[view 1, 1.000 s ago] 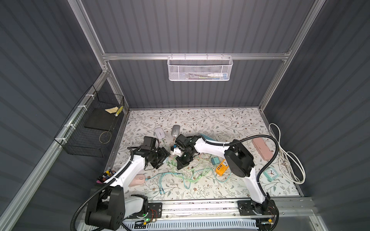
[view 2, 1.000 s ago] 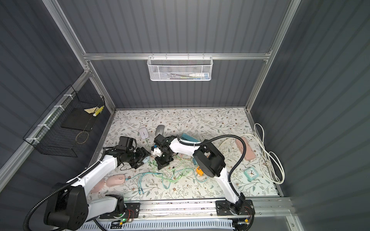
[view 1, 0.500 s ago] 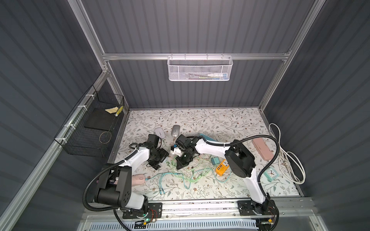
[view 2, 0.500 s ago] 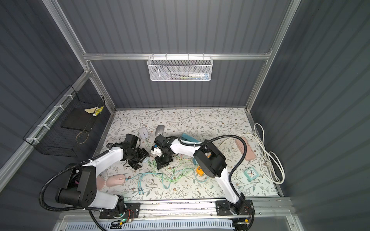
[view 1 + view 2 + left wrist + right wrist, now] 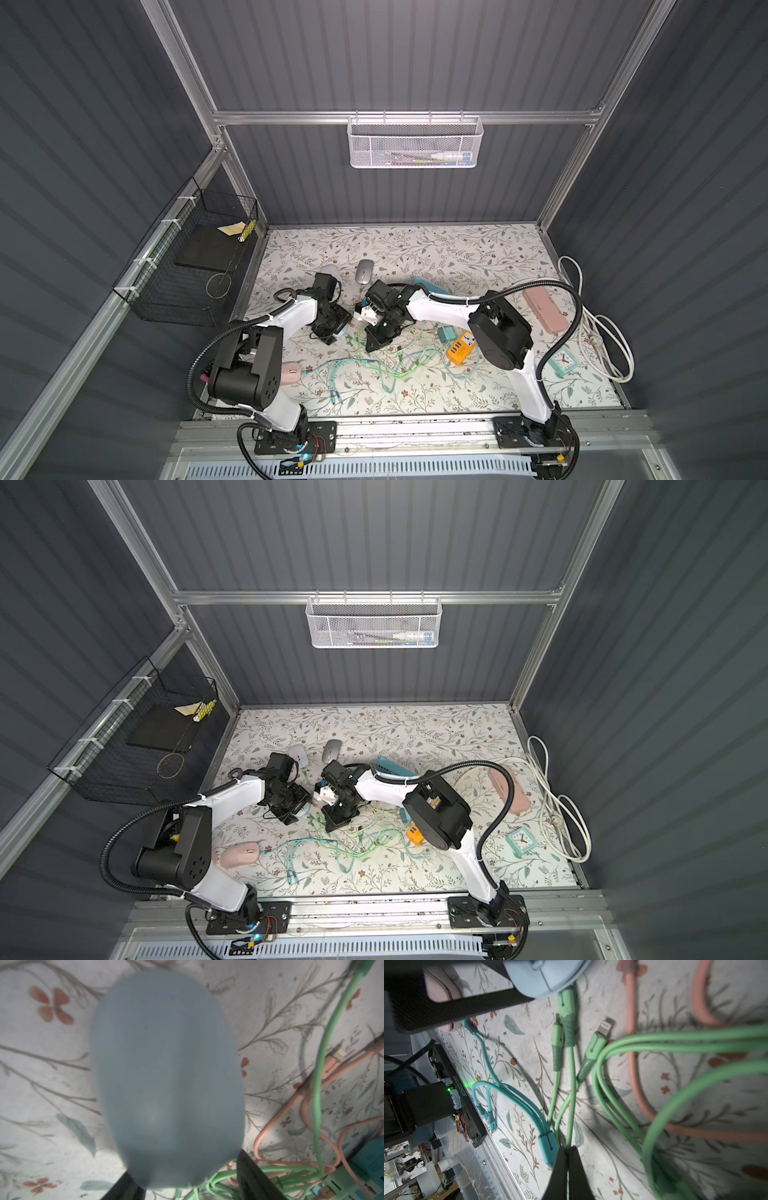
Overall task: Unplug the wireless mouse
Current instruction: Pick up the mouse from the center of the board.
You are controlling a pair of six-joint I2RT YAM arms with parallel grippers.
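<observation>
Two holds: right gripper [image 5: 568,1150] clenched on cable [image 5: 571,1093]; left gripper [image 5: 184,1164] straddles mouse [image 5: 166,1064], and I cannot tell if it grips. I'd clamp firmly, then pull plug [image 5: 566,1007] straight out.

Both top views look down from high above the whole table [image 5: 457,253]. Wrist cameras sit very close, both showing the green cable [image 5: 317,1084].

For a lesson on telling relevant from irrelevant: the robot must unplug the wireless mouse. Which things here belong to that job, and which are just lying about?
Job: blue mouse; green cable plugged into it; left fingers beside the mouse; right fingers pinching the cable.

Lying about: pink mouse; grey mouse; white mouse; orange power strip; clock; pink case; teal cable.
</observation>
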